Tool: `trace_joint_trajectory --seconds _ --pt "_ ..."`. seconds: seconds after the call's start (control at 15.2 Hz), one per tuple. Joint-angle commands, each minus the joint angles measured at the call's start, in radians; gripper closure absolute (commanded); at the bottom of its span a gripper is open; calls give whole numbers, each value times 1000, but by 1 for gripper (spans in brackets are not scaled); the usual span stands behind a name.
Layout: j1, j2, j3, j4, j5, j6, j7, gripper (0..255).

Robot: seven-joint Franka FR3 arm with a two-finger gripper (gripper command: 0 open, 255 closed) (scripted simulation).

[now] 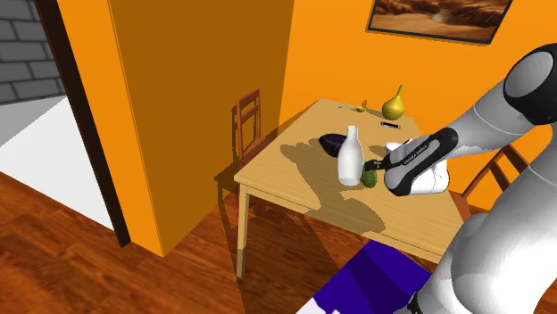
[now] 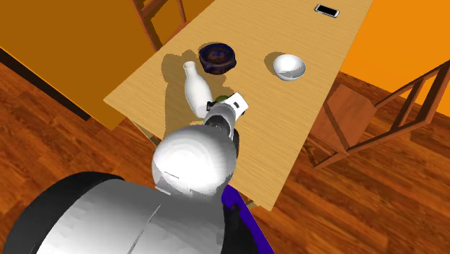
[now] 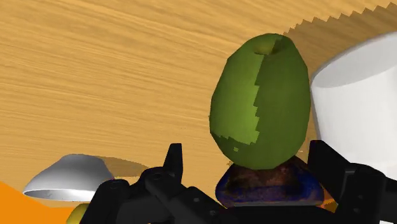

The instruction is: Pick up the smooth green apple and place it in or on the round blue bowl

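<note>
The apple is olive green, with jagged lighter and darker patches. The bowl is dark blue, mottled with brown. The bottle and the second bowl are plain white. The table shows pale wood grain. The pear is yellow and the wall is orange.

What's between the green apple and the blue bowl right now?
Nothing. The apple faces the blue bowl across bare tabletop in the second exterior view; the white bottle stands beside that stretch.
</note>
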Motion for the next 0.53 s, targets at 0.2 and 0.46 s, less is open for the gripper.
trace_joint_trajectory --seconds 0.2,0.46 --pt "69 80 -122 33 -378 -64 313 0" --pt "70 80 -122 33 -378 -64 313 0"
